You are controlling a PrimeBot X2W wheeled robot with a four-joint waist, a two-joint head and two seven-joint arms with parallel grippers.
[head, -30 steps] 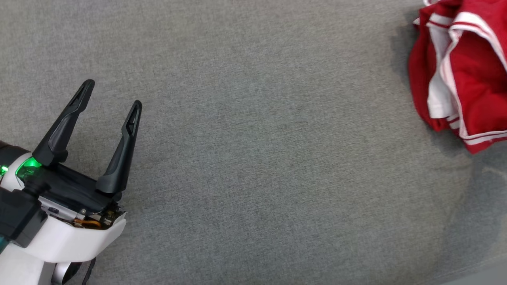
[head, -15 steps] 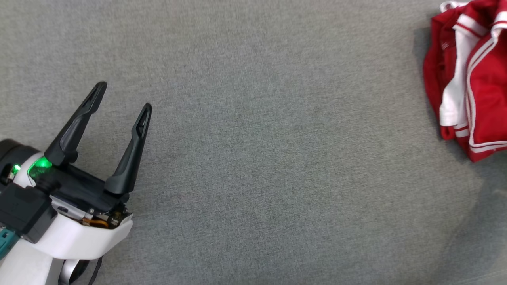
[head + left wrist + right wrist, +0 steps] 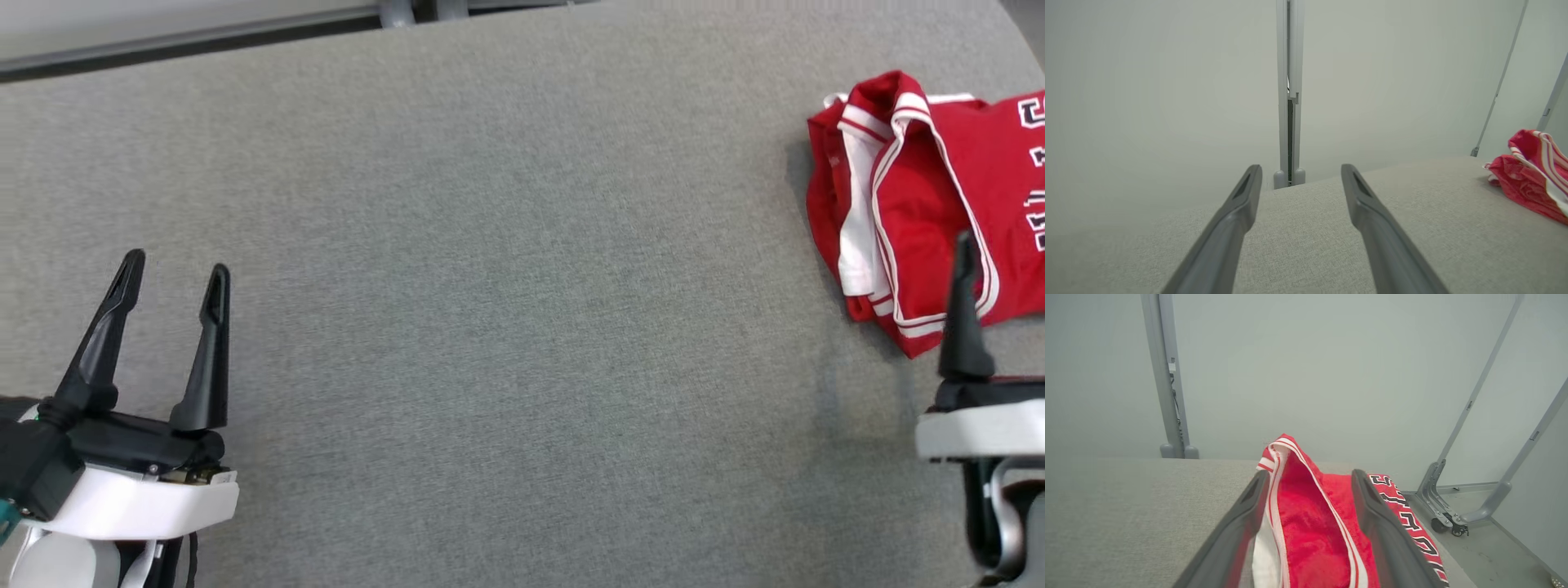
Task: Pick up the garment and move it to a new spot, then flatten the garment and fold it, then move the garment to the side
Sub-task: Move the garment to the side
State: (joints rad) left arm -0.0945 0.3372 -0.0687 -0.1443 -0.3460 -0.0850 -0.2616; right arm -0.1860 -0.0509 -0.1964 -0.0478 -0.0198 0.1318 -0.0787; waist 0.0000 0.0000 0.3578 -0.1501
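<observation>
The garment (image 3: 922,188) is soft red cloth, the table cover (image 3: 522,286) is matt, rough-woven grey fabric, and the left gripper (image 3: 176,265) looks like matt dark plastic.

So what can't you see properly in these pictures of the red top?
- Head view: the right edge cuts off the red garment and most of its lettering.
- Right wrist view: the right gripper's fingers cover parts of the garment.
- Head view: that edge cuts off one of those fingers.
- Left wrist view: the right edge crops the garment.
</observation>
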